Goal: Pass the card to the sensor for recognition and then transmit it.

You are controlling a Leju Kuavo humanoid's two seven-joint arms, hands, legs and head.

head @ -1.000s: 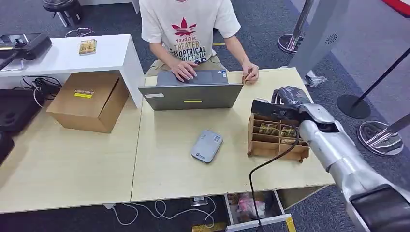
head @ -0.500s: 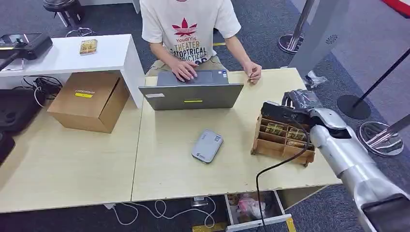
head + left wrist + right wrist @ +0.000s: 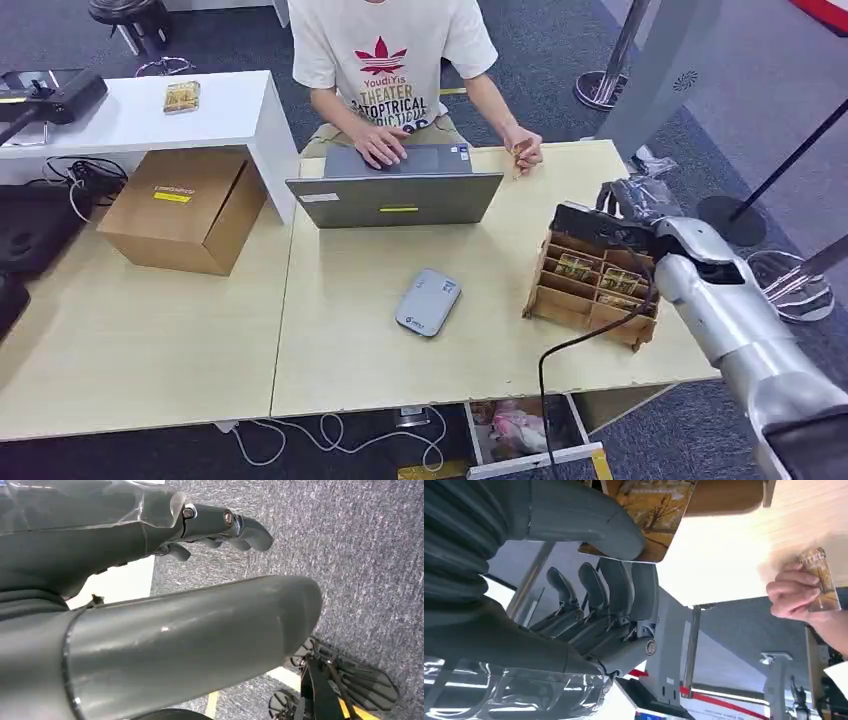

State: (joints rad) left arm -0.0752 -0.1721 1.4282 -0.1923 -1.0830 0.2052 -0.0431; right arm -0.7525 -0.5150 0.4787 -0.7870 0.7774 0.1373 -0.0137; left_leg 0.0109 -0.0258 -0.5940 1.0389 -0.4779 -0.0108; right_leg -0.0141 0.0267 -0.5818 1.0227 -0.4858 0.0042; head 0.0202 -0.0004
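The right hand point(image 3: 640, 200) has shifted rightward with the slotted wooden card rack point(image 3: 592, 290) since the earlier frame, and now sits at the rack's far edge. Its thumb and fingers point(image 3: 619, 587) pinch a yellow printed card point(image 3: 649, 510) at the rack. The left hand point(image 3: 165, 540) holds nothing, fingers loosely curled; the seated person's hand point(image 3: 523, 150) holds another card above the pale wooden table point(image 3: 350, 350).

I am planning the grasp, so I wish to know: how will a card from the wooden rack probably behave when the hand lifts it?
The card looks thin and flat, so probably light and slightly bendable. Its printed face seems glossy, so it may slip between the right hand's fingers. It sits in the wooden rack, which looks light and might shift.
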